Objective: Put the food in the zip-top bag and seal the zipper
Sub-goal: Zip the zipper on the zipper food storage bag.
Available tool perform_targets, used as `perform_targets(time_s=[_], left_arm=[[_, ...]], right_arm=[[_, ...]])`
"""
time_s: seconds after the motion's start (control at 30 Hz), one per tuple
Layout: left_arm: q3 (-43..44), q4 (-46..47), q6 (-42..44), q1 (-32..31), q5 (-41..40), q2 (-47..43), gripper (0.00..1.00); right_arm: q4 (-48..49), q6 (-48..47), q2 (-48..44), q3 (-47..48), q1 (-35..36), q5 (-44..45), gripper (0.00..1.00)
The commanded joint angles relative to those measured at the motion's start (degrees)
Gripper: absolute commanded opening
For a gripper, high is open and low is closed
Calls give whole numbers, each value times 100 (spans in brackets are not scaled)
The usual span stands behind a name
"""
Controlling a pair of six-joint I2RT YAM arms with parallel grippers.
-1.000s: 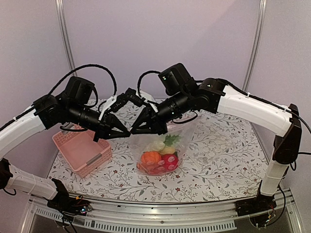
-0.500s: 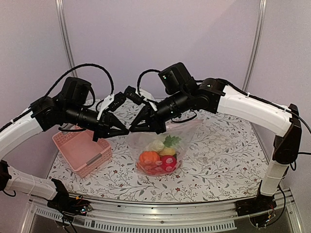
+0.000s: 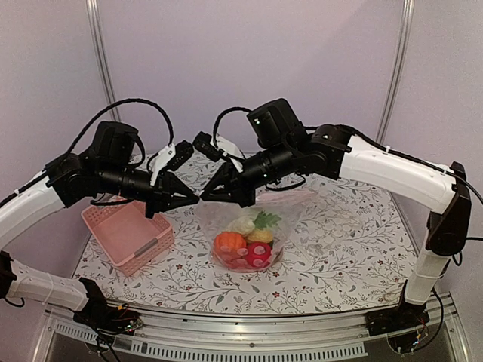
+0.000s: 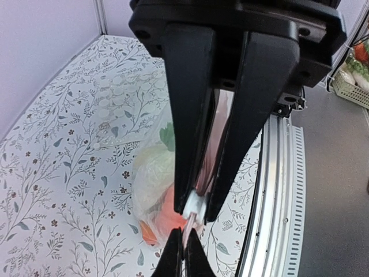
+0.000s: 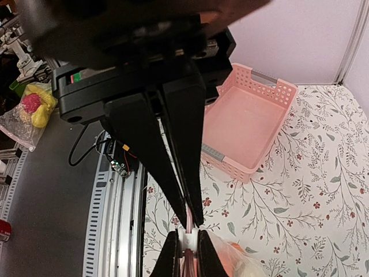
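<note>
Left gripper (image 3: 192, 199) and right gripper (image 3: 208, 194), both clenched on the zipper (image 4: 193, 205), had stayed at the same height — the zip-top bag (image 3: 285, 213) hung with the food (image 3: 245, 246) inside, likely mid-seal.

Soft, even light, faint shadows on the worktop (image 3: 339, 226). The left end effector (image 4: 196, 212) and right end effector (image 5: 193, 222) loom dark, slightly blurred.
</note>
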Motion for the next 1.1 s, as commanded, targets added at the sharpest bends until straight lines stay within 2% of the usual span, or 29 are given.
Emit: perform_targets(time_s=[0.0,1.07], left_arm=[[-63,209,-103,217,-429,-190,0],[-133,377,-241,419,-825,-284,0]], right_arm=[[-451,104,-300,-226,26,206,0],[-439,262,-574,-625,26,885,0]])
